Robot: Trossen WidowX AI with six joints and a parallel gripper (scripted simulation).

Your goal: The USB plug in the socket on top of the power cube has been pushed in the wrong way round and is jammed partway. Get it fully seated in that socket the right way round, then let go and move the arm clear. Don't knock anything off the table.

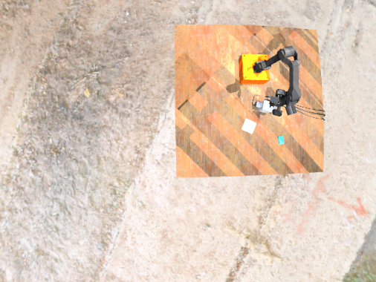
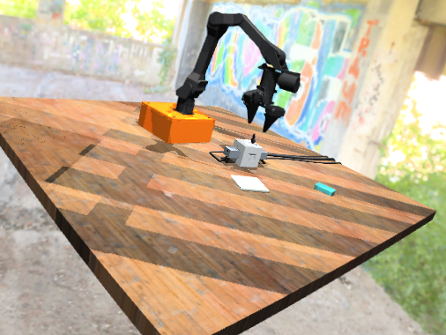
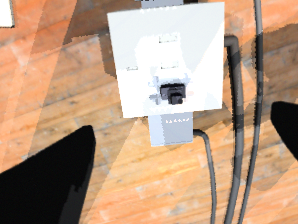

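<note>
The white power cube point(image 1: 264, 107) point(image 2: 248, 155) point(image 3: 135, 50) stands on the table. The small black USB plug point(image 2: 253, 139) point(image 3: 173, 93) sticks up from its top, near one edge in the wrist view. How deep it sits and which way round it is cannot be told. In the top view the plug cannot be made out beside the arm. My gripper point(image 1: 279, 102) point(image 2: 257, 127) point(image 3: 182, 122) is open and empty, pointing down above the cube. Its fingertips are above the plug in the exterior view, and wide apart on either side of it in the wrist view.
Grey plugs point(image 2: 231, 152) point(image 3: 171, 130) sit in the cube's sides. Black cables point(image 2: 304, 157) point(image 3: 237, 100) run beside it and away across the table. A white flat square point(image 1: 249, 126) point(image 2: 249, 183) and a teal block point(image 1: 281, 139) point(image 2: 324, 189) lie nearby. The arm's orange base point(image 1: 248, 75) point(image 2: 189, 130) stands behind.
</note>
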